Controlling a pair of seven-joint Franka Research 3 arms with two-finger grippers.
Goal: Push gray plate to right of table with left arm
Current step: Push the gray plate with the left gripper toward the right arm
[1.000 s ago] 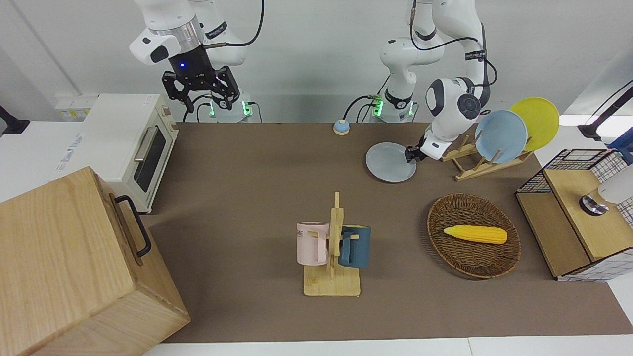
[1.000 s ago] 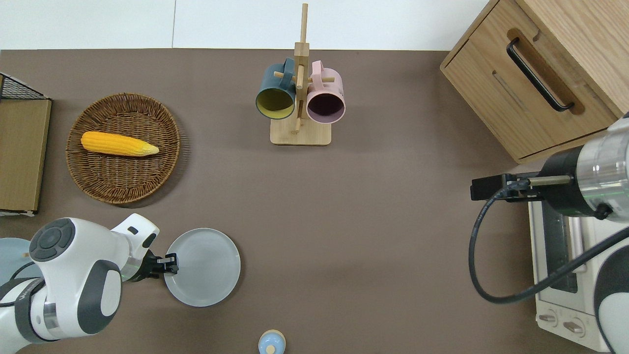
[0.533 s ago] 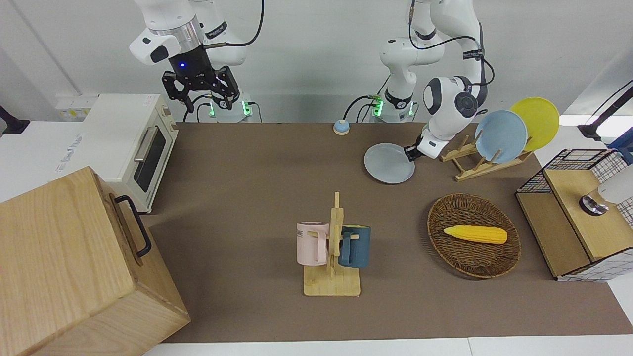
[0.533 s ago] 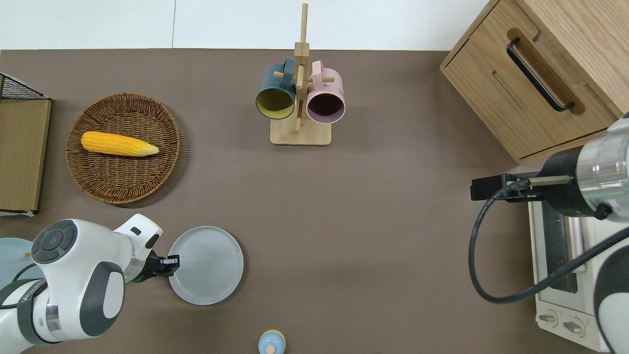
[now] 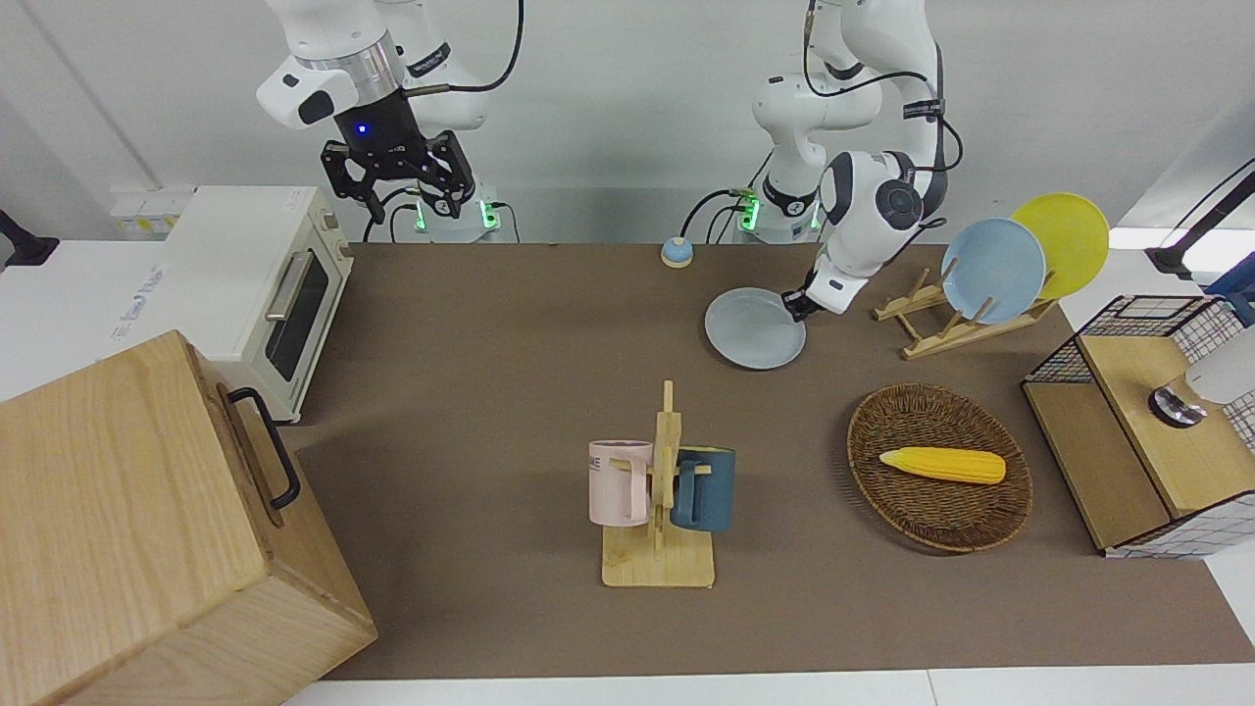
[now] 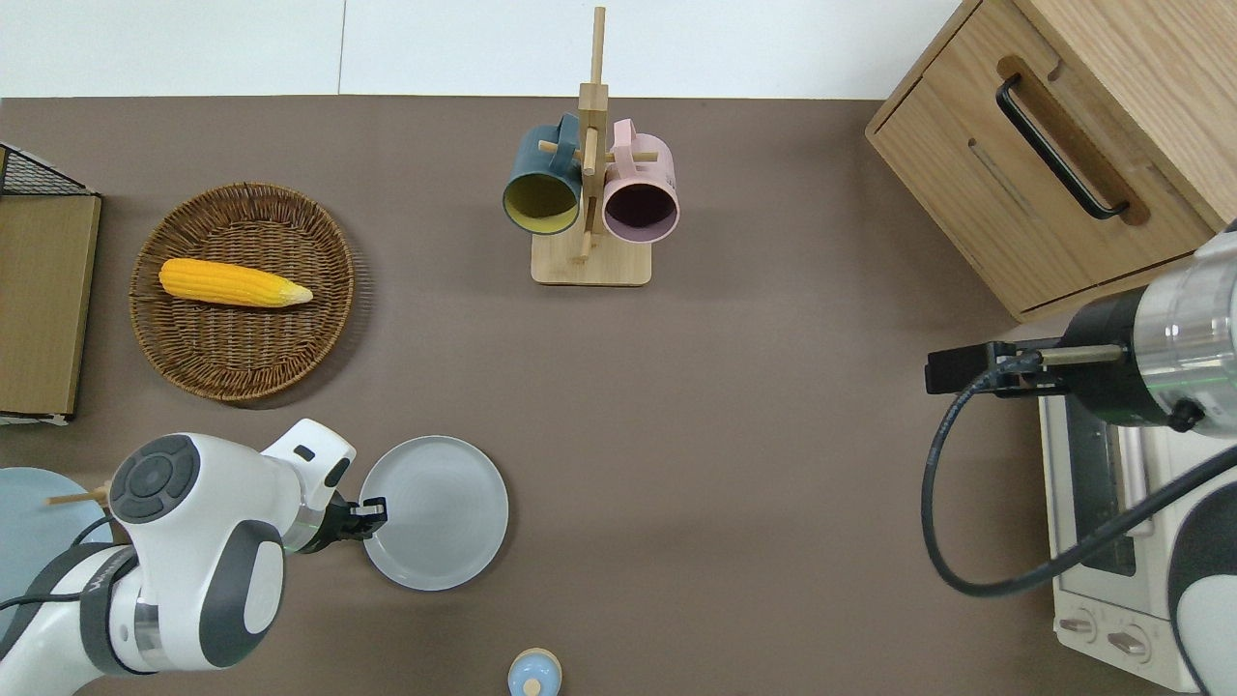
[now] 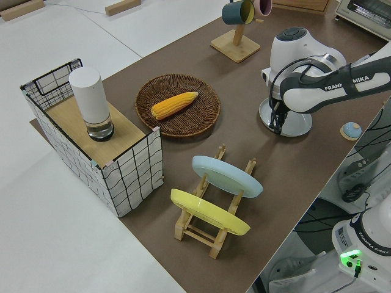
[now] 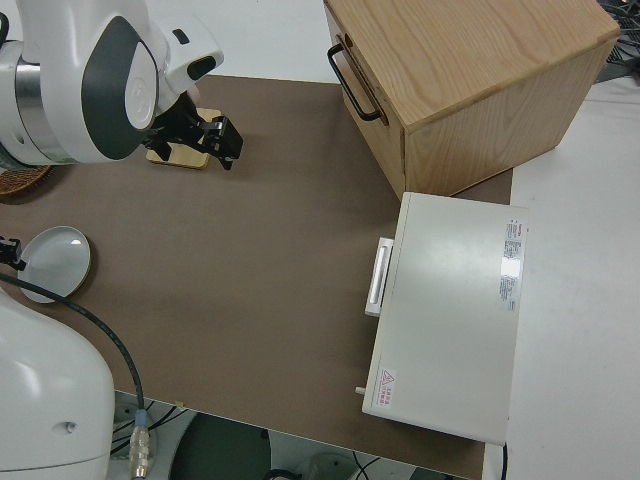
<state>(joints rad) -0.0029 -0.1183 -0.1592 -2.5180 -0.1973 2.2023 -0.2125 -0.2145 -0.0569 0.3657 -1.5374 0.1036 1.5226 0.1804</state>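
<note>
The gray plate [image 5: 753, 330] [image 6: 440, 527] lies flat on the brown table [image 5: 490, 392], close to the robots' edge and toward the left arm's end. My left gripper [image 5: 792, 303] [image 6: 373, 508] is down at table height, shut, with its tip against the plate's rim on the side toward the left arm's end. In the left side view the left arm's wrist hides part of the plate [image 7: 297, 125]. The right arm is parked, its gripper [image 5: 397, 181] open and holding nothing.
A wooden rack holds a sky-blue plate [image 5: 995, 270] and a yellow plate [image 5: 1064, 245] beside the left arm. A wicker basket with corn [image 5: 941, 465] and a mug rack [image 5: 659, 490] stand farther out. A small blue knob [image 5: 677, 253], toaster oven [image 5: 265, 284] and wooden box [image 5: 147, 529] are also here.
The left gripper has moved toward the right arm's end of the table, staying against the rim, and the gray plate has slid that way ahead of it. The right arm has not moved.
</note>
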